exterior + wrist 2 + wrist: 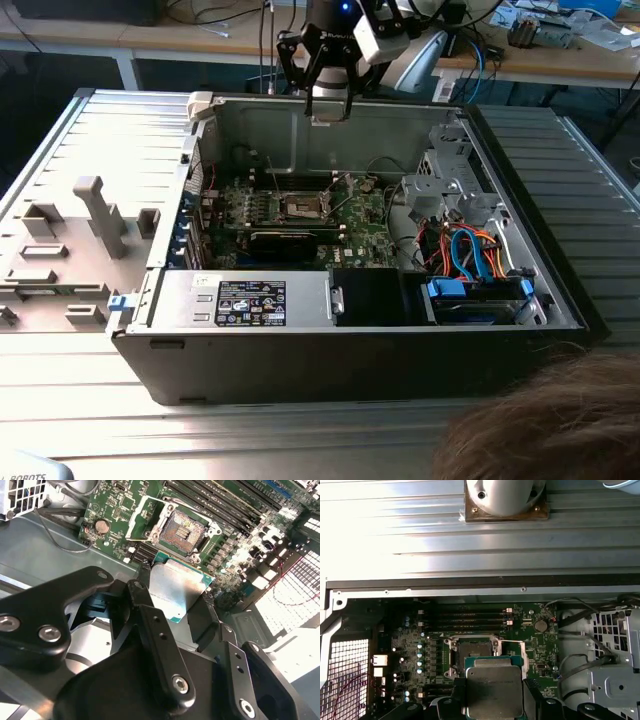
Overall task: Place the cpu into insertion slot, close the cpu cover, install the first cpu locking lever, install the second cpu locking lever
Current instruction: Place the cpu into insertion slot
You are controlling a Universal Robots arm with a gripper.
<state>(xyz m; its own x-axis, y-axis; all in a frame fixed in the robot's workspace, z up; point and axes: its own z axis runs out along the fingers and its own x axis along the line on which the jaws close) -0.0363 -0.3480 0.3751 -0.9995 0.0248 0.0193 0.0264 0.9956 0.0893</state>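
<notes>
In the open computer case (260, 135), over the green motherboard (365, 228), the end effector (329, 108) hangs clamped on the cpu (180, 589), well apart from the uncovered insertion slot (182, 530). A tilted or offset descent risks bending socket contacts.

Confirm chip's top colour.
Pale silver-grey metal, on the small flat square cpu; best in the first wrist view.

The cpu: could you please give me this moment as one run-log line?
gripper: jaws shut on cpu | location: above the open case | insertion slot: empty
</notes>
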